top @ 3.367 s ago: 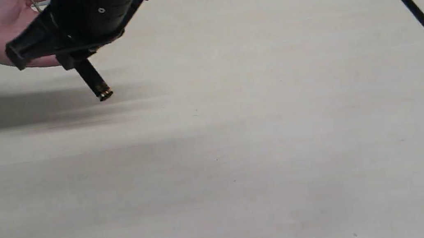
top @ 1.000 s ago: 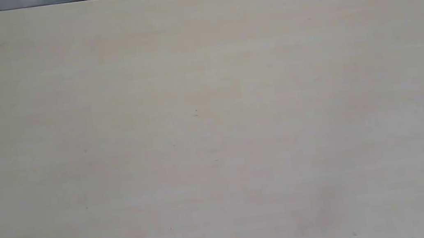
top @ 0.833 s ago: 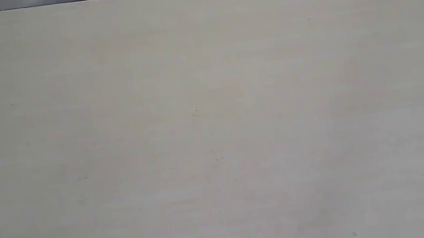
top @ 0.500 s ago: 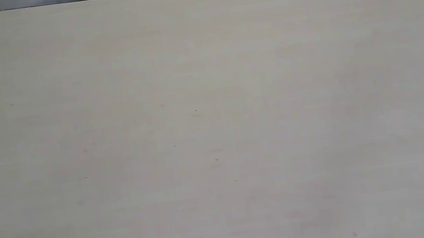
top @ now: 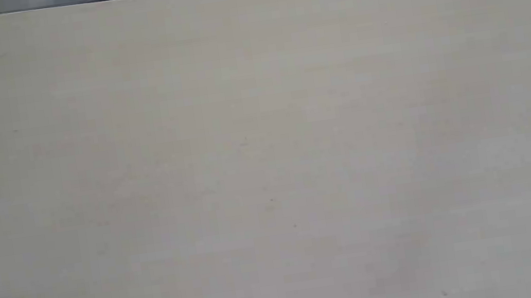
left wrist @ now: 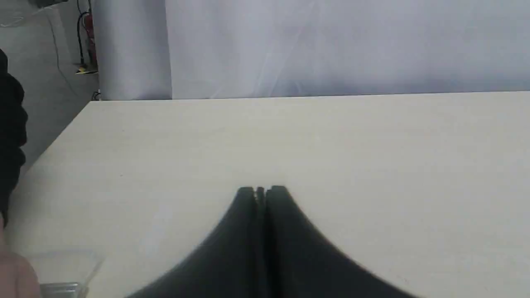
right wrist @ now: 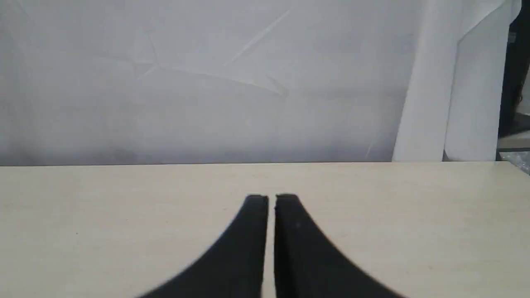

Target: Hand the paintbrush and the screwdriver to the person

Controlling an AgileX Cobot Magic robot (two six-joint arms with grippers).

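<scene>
1. We are finding the bench (top: 268, 169) bare in the exterior view. The paintbrush and the screwdriver are showing in no current view, so we are judging both handed over.
2. The left fingers (left wrist: 244, 205) are pressing together on nothing. The right fingers (right wrist: 256, 213) are standing a slit apart, also empty.
3. The person (left wrist: 14, 275) is appearing only as a dark sleeve and a skin-toned blur at the margin of the left wrist view.
4. We are judging the step as parking: both arms are best resting pulled back, fingers narrow, not sweeping toward the person.
5. In the earliest frame the right fingers were gripping the screwdriver over the open palm at far left. Arm, tool and palm are now gone from the exterior view.
</scene>
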